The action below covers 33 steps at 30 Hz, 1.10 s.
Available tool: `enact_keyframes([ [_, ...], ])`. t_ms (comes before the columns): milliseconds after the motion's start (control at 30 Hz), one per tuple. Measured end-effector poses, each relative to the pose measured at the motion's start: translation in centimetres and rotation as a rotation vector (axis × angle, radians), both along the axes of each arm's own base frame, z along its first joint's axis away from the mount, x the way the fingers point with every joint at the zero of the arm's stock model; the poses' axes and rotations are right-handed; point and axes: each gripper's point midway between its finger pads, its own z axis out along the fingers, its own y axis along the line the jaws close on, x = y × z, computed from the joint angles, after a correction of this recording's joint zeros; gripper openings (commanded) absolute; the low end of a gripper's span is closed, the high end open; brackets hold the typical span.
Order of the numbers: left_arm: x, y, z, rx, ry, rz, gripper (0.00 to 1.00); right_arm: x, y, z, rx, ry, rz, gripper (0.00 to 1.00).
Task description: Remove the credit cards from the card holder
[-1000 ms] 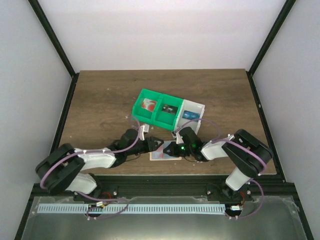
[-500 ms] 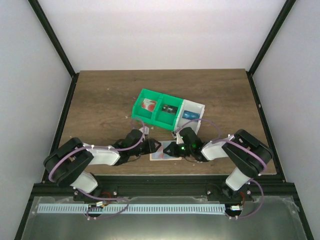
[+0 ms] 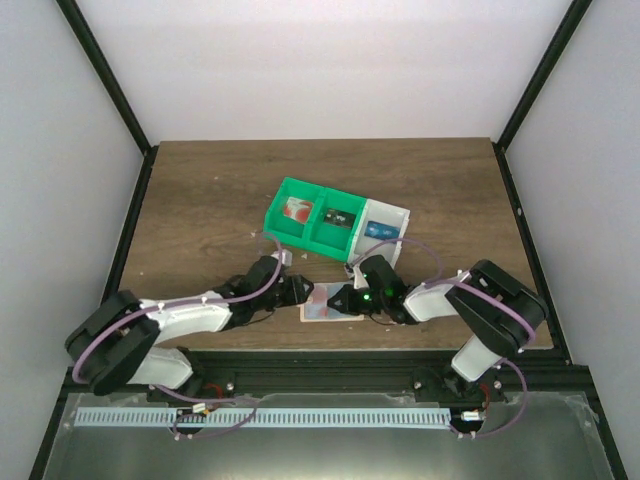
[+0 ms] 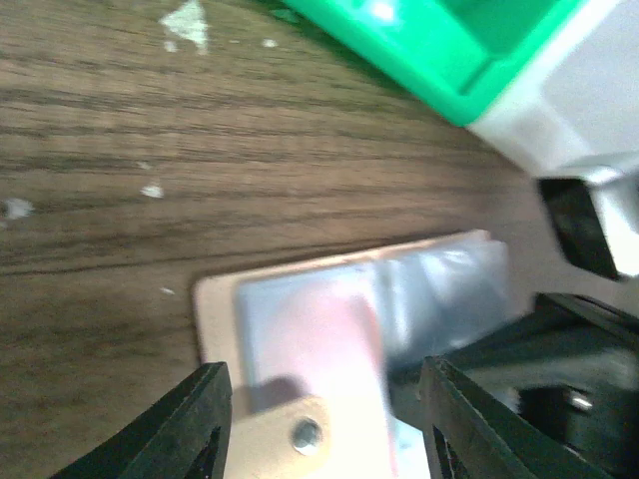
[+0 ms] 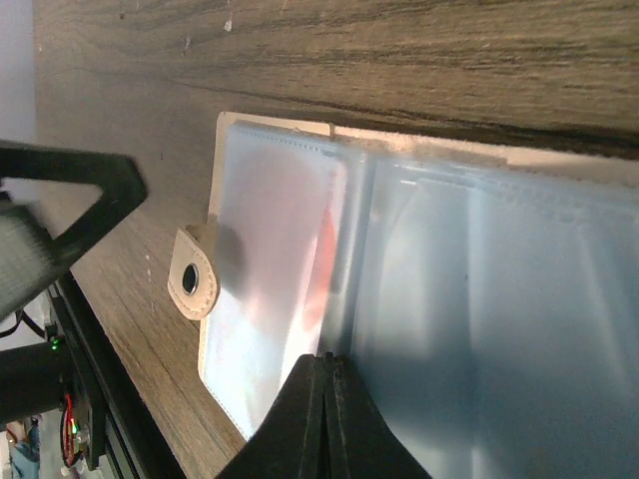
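Wood-grain table (image 3: 200, 190) enclosed by white walls (image 3: 320, 60) and black posts (image 3: 108, 75)

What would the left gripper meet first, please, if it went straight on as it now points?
Probably the open pale blue, tan-edged card holder lying ahead of the left gripper; depth is unclear.

Wood-grain counter (image 3: 200, 200), dark brown, with a few white flecks (image 4: 188, 22) on it in the left wrist view. Sitting around the middle is a green two-compartment bin (image 3: 274, 210), angled, with a white bin (image 3: 400, 218) touching its right end. White walls all round, black frame posts (image 3: 105, 75) in the corners, and a pale slotted strip (image 3: 300, 415) along the near edge.
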Motion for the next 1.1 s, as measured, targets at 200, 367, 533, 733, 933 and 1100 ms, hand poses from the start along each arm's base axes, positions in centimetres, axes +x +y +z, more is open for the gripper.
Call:
enact_keyframes([
  [200, -2.4, -1.0, 2.7, -0.120, -0.007, -0.047, 0.58, 0.0, 0.0, 0.0, 0.000, 0.001, 0.000, 0.01],
  [367, -5.0, -1.9, 2.6, -0.173, 0.047, -0.086, 0.61, 0.0, 0.0, 0.0, 0.001, 0.003, -0.003, 0.00],
  [533, -6.0, -1.9, 0.5, -0.159, 0.109, -0.084, 0.65, 0.0, 0.0, 0.0, 0.001, 0.006, -0.005, 0.01],
  [733, -5.6, -2.4, -0.7, -0.145, 0.120, -0.080, 0.66, 0.0, -0.1, 0.0, 0.001, 0.008, -0.010, 0.00],
  [933, -4.9, -3.2, -0.7, -0.120, 0.111, -0.090, 0.66, 0.3, -0.6, 0.0, -0.006, -0.003, -0.036, 0.00],
  [1100, -4.8, -3.3, -0.8, -0.119, 0.112, -0.093, 0.65, 0.4, -0.6, 0.0, -0.008, -0.006, -0.040, 0.00],
])
